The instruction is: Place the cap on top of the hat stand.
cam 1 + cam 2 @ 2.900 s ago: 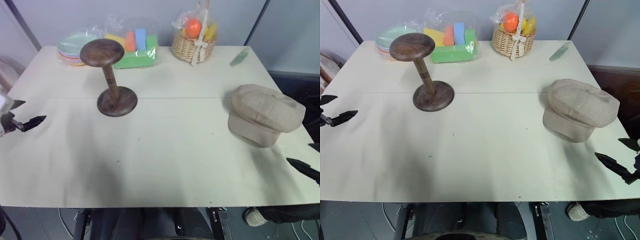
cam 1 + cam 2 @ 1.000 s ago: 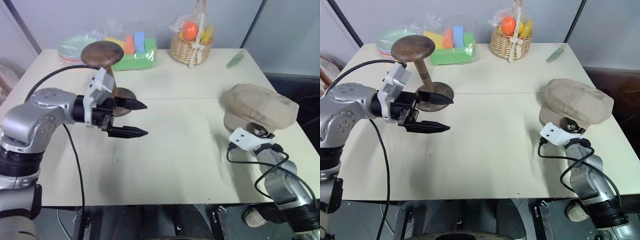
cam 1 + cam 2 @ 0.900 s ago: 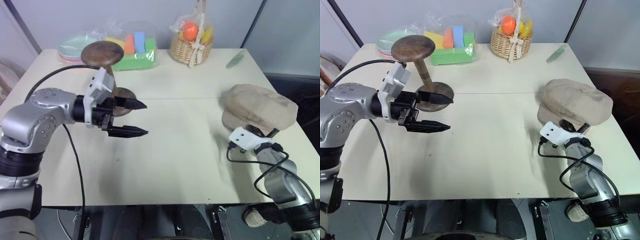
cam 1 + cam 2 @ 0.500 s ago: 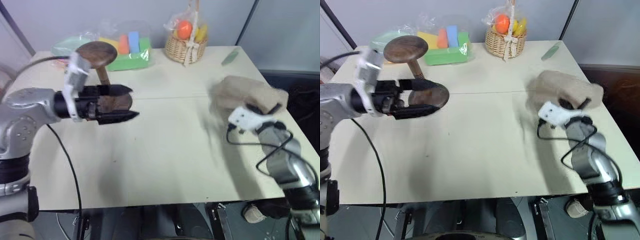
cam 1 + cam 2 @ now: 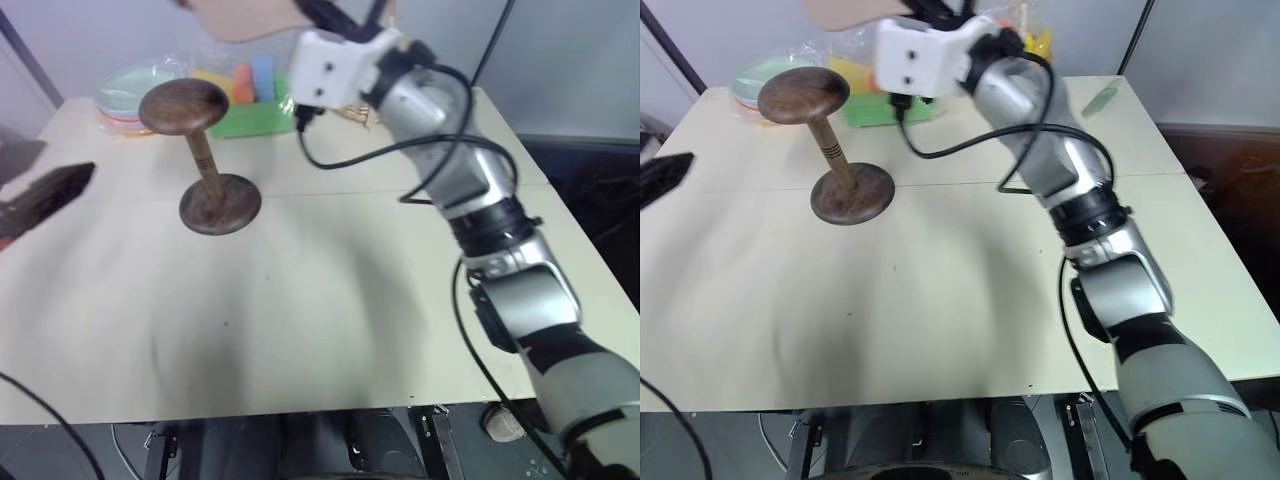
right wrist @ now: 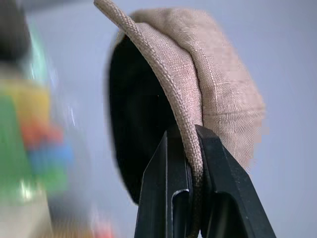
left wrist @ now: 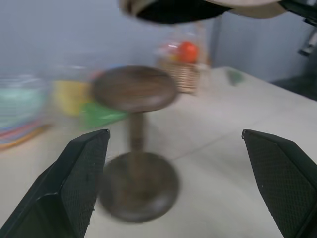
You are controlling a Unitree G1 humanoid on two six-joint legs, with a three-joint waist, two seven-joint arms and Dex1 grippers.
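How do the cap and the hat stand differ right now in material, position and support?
The cap is soft beige fabric; the hat stand is hard dark brown wood. The cap is raised in the air above the table, while the hat stand stands upright on the table. The cap's rim is pinched in the shut jaws of the right gripper; nothing holds the hat stand. Both have a rounded top.
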